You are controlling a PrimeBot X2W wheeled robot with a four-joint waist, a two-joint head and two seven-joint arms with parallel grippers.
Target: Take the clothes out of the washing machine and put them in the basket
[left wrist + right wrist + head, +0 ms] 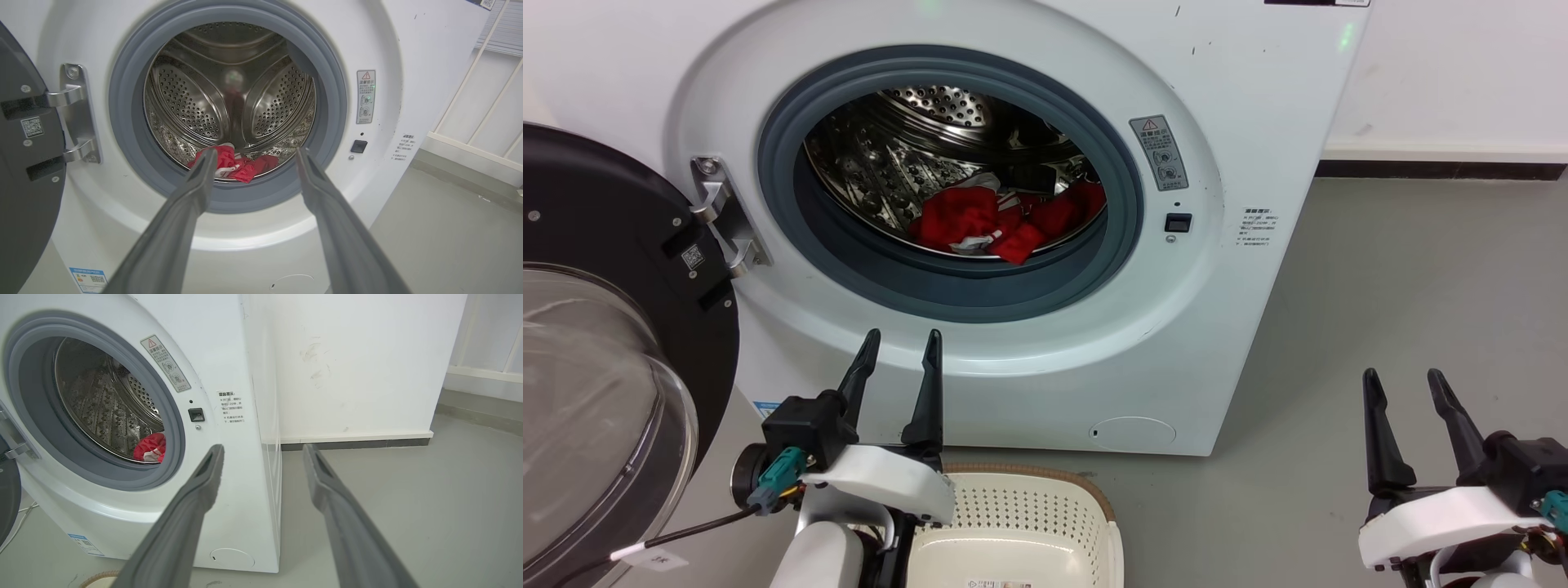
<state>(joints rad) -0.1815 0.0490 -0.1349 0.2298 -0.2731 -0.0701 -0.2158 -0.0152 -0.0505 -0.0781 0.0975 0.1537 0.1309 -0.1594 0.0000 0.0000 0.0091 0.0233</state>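
Clothes [1005,219] lie at the drum's [882,163] front edge, well beyond the released left hand [904,335]; right hand [1403,376] released, farther off.

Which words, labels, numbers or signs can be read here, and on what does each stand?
No text is sharp enough to quote.
Warning sticker on the washing machine: a red triangle sign, words too small.
Printed note beside it: Chinese lines, blurred.
QR code on the door: no words.
Blue label low on the front: too small.
Cable tag: blurred.
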